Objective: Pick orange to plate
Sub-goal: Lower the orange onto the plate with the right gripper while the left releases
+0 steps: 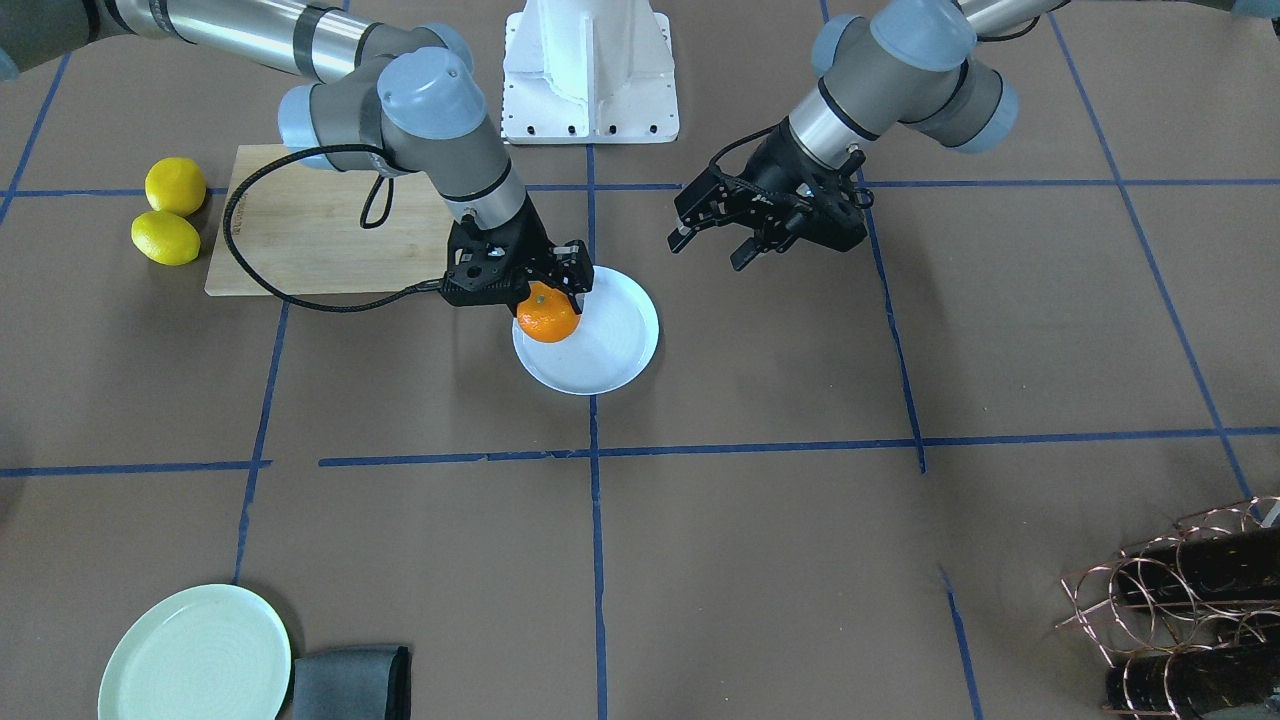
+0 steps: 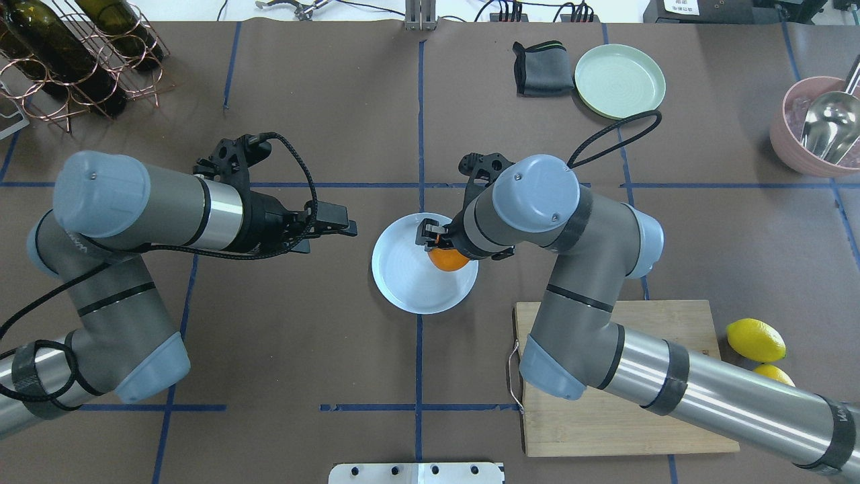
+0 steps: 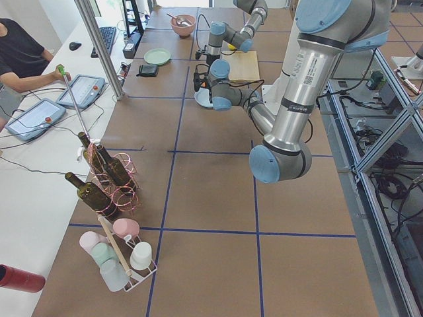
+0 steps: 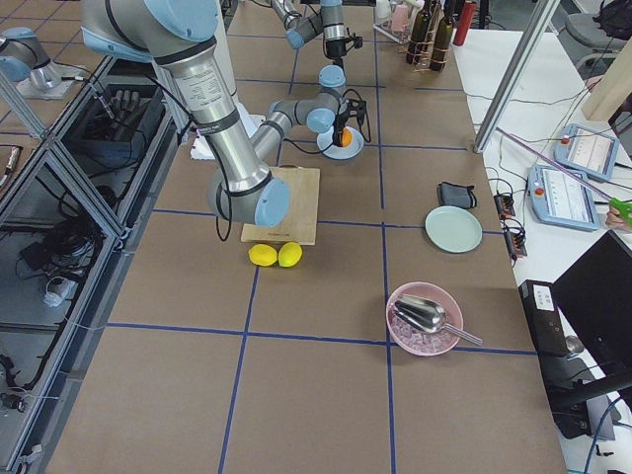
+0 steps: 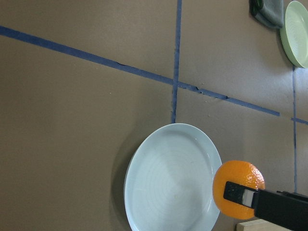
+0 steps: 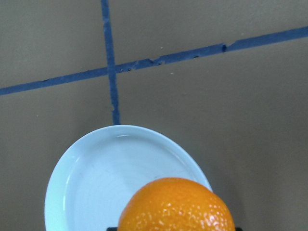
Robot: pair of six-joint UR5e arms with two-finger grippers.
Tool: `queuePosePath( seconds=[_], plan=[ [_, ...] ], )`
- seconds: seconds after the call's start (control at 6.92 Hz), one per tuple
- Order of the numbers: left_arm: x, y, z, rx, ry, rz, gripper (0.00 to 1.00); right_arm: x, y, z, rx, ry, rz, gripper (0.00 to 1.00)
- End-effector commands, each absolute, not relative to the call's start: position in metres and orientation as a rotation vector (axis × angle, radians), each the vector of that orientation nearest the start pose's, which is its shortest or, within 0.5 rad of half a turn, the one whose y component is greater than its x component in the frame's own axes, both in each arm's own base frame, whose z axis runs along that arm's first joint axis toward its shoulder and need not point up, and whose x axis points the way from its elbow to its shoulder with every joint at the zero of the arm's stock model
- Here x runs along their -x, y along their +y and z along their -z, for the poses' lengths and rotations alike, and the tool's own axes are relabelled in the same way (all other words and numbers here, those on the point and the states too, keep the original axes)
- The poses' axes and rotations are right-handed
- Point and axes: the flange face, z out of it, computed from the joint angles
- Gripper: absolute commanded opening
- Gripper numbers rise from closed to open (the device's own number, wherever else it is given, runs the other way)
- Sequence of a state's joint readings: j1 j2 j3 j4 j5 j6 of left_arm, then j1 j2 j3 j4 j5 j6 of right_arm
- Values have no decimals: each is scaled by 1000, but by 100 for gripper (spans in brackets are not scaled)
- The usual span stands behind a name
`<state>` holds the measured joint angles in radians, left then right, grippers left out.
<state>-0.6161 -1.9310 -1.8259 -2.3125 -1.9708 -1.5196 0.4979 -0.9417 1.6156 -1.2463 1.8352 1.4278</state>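
Your right arm (image 2: 578, 282) reaches in bent, wrist pointing down; the right jaws are clamped on the orange (image 2: 449, 260), at the plate's (image 2: 406, 269) 3 o'clock rim seen from overhead. The left jaws hang spread and empty at 9 o'clock, apart.

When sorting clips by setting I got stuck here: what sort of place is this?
Probably a robotics lab workcell, not a kitchen: a left arm and a right arm, the latter gripping an orange, at a brown table gridded with blue tape, and an operator beside it at control tablets.
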Motion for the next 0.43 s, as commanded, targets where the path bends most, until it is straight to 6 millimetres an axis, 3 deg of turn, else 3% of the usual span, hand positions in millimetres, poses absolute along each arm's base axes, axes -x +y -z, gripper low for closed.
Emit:
queuePosePath(
  seconds=[0.0,0.14,0.29],
  plan=[
    [-395,-418,-278,-127,1342,235,99,583,-426,-232,-96,-1032,-188,0],
    [-375,-419,-299,-146,1318,245,99,590,-425,-239,-94,-1040,-182,0],
    [-370,-421,-302,-159,1325,244,99,591,-424,-240,-93,-1040,-182,99]
  ],
)
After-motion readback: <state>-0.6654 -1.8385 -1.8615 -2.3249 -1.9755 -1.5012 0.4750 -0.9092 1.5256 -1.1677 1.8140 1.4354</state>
